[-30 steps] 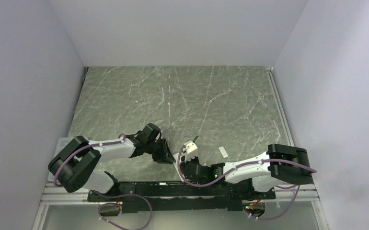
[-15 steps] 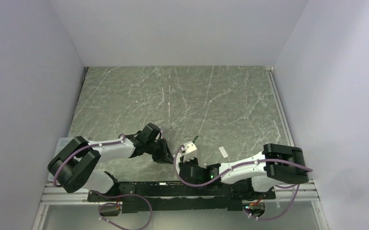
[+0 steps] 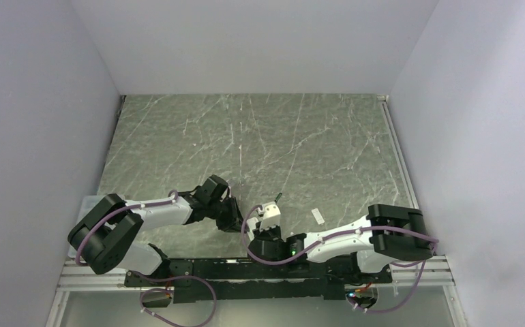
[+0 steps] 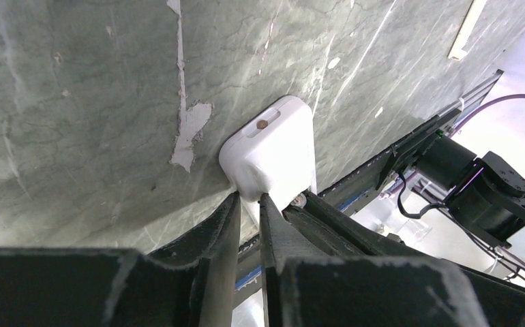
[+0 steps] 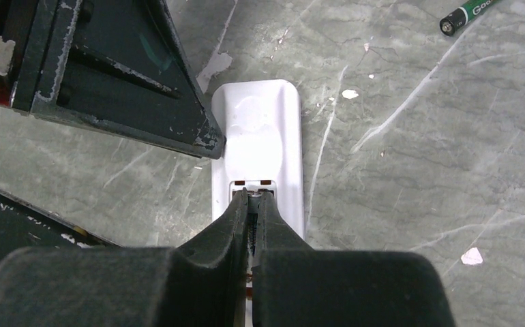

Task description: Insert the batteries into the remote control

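Note:
The white remote control (image 5: 258, 146) lies back up on the marble table, its battery bay open at the near end. My right gripper (image 5: 251, 197) is shut, with its tips at the bay's mouth. My left gripper (image 4: 249, 199) is slightly open, with its tips pressed against the remote's left edge (image 4: 268, 155). A dark green battery (image 5: 468, 15) lies loose beyond the remote and also shows in the top view (image 3: 278, 198). In the top view the remote partly shows between my grippers.
A small white strip, likely the battery cover (image 3: 318, 216), lies on the table right of the grippers. The black base rail (image 3: 246, 262) runs just behind both wrists. Grey walls enclose the marble table (image 3: 246, 143) on three sides.
My right wrist has shifted a little to the left, toward the left gripper. The left arm and the loose battery have not moved.

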Controlling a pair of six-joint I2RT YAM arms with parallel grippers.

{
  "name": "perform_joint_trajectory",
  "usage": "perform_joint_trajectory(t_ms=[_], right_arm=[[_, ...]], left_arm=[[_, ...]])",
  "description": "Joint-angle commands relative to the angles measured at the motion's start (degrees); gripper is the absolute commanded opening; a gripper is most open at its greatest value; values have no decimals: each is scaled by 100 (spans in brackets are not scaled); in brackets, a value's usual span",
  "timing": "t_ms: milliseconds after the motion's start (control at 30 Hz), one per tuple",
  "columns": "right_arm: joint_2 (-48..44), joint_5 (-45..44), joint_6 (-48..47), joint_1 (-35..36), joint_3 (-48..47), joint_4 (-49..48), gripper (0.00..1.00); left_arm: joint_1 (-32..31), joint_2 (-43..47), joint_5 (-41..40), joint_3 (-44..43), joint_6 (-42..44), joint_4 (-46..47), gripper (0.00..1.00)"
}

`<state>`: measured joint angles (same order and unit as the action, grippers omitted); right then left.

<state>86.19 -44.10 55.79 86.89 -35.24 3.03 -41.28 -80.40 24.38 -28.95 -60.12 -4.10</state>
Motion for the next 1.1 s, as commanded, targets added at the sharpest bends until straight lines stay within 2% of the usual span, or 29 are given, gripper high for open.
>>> perform_joint_trajectory(t_ms=[0, 233, 633, 867, 1067], right_arm=[[254, -178, 195, 9, 270, 1590, 0], [237, -244, 243, 37, 298, 1665, 5], [-42, -432, 343, 82, 286, 1762, 8], [-660, -777, 399, 115, 131, 1982, 0], [-1214, -1131, 206, 117, 51, 1907, 0]], left_arm=[[-2, 4, -438, 39, 237, -204, 20], [-3, -9, -421, 73, 229, -162, 20], [-3, -1, -456, 23, 237, -229, 20], [-3, 1, -469, -55, 263, -307, 19], [2, 129, -521, -201, 319, -533, 20]])
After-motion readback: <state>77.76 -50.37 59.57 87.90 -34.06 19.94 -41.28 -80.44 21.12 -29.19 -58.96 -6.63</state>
